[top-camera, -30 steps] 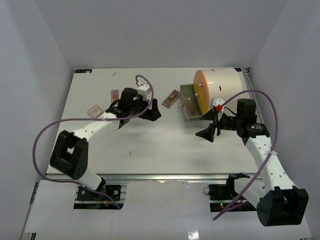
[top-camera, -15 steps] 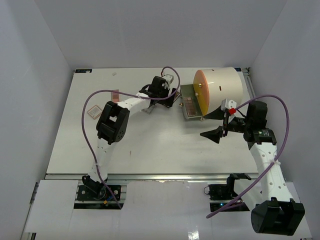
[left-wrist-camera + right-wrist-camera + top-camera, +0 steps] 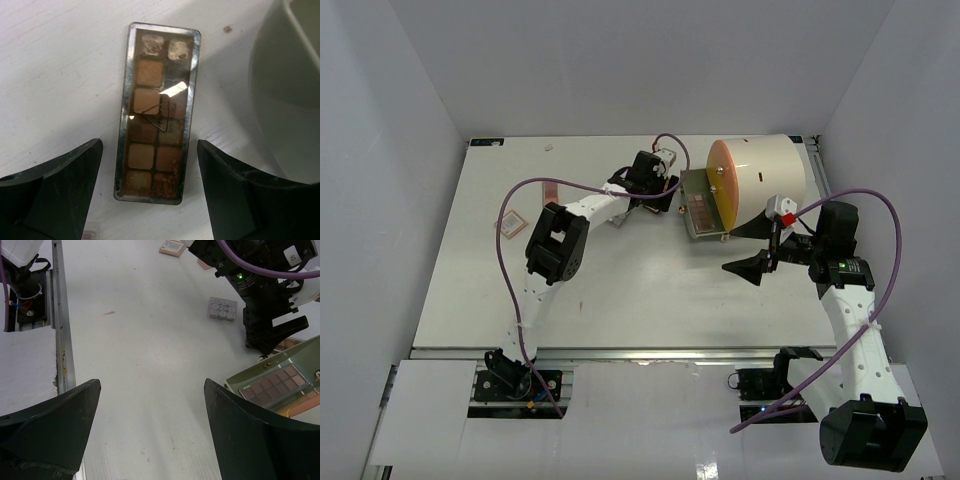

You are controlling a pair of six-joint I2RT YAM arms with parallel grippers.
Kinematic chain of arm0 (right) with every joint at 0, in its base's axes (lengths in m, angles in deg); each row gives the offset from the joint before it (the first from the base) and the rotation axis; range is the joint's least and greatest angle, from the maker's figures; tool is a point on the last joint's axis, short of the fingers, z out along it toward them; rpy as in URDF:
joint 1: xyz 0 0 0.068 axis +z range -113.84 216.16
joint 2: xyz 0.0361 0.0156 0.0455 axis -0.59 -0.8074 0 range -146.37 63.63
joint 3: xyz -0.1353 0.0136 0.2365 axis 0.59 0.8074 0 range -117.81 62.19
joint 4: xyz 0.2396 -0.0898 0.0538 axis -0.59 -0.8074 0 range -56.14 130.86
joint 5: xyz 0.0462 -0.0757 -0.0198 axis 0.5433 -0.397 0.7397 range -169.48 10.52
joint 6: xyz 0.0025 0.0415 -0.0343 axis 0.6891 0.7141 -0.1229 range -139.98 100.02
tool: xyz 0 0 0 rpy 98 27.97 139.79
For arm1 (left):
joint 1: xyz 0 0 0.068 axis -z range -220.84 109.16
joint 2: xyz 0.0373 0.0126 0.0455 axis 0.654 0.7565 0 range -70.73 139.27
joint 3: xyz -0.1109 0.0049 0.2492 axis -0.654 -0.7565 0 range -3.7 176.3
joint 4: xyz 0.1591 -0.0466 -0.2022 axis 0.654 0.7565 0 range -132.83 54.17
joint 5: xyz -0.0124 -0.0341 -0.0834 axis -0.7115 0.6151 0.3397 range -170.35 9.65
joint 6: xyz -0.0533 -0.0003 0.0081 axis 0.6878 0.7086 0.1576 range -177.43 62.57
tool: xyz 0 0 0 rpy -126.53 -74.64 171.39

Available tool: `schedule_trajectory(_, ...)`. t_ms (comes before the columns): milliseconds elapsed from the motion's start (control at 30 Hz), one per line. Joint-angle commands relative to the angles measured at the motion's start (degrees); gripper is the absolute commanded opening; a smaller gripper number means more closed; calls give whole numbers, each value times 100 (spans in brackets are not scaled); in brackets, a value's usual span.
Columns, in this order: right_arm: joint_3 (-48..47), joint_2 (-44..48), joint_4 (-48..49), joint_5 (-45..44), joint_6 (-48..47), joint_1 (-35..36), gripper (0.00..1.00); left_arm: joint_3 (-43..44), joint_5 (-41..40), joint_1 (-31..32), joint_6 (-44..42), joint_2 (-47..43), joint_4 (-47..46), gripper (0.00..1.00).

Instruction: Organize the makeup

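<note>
A long brown eyeshadow palette (image 3: 157,112) lies flat on the white table. My left gripper (image 3: 149,145) is open right over it, one black finger on each side of its near end, neither touching. In the top view that gripper (image 3: 658,193) hides the palette. A second, pinkish palette (image 3: 700,210) rests on the olive tray (image 3: 692,232) in front of the cream cylinder (image 3: 765,175). A grey square palette (image 3: 222,308) lies just on the near side of my left arm. My right gripper (image 3: 752,248) hangs open over bare table with nothing between its fingers (image 3: 55,425).
A pink palette (image 3: 550,190) and a square compact (image 3: 510,222) lie at the left of the table. The cylinder's orange front (image 3: 722,185) faces left. The olive tray's wall (image 3: 290,75) stands close on the right of my left gripper. An aluminium rail (image 3: 62,340) runs along the table's near edge.
My left arm has swung from the left middle of the table out to the brown palette beside the tray. My right arm has drawn back a little to the right.
</note>
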Motion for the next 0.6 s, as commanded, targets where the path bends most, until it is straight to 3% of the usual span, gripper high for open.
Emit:
schedule_trajectory(0,32,-3,246,180,114,-37,90,169,-90,103,-119,12,169,85)
schedule_trajectory(200,43,-28,251,138,123,-55,90,61,-318,192,-165,47,169,69)
schedule_trajectory(300,53,-34,251,141,126,-67,90,-53,-468,221,-149,-7,166,48)
schedule_trajectory(367,59,-24,251,139,132,-83,90,-165,-533,221,-121,-58,168,43)
schedule_trajectory(467,76,-7,259,115,123,-108,90,-322,-617,221,-63,-216,151,27)
schedule_trajectory(567,96,-16,272,115,136,-125,90,-510,-659,209,57,-528,134,22)
